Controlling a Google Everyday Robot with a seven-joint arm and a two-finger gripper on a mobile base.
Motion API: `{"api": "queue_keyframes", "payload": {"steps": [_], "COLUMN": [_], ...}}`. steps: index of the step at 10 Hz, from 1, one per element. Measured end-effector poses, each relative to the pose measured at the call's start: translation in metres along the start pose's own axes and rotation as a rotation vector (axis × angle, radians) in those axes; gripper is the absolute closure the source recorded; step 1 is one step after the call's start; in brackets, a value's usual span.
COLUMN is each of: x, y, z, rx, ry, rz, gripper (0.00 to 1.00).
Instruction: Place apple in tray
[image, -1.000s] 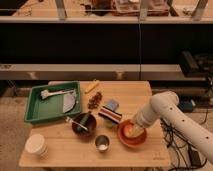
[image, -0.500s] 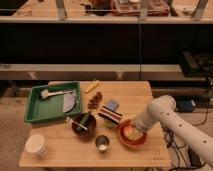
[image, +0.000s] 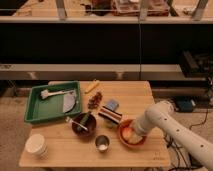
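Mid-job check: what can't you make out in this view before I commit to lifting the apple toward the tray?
- The gripper, down in the orange bowl: covered by the arm itself, so contact with the apple is unclear.
- The apple: only a pale patch shows beside the arm.
- Pale items in the green tray: too small to identify.
- The arm's base: cut off by the right edge.

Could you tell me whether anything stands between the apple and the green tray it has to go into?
Yes. The apple sits in the orange bowl, at the gripper. On the straight line to the tray lie a striped packet and the dark bowl, so it likely needs lifting over them.
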Motion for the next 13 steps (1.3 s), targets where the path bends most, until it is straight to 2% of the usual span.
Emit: {"api": "queue_keyframes", "payload": {"steps": [7,10,13], "x": [0.012,0.017,0.017], "y": [0.001,0.003,0.007], "z": [0.009,0.012,0.005], "rx": [0.01,0.022,0.011], "ry": [0.02,0.015,0.011], "rz": [-0.041,-0.031,-0.001], "gripper": [0.42,0.61,0.64]}}
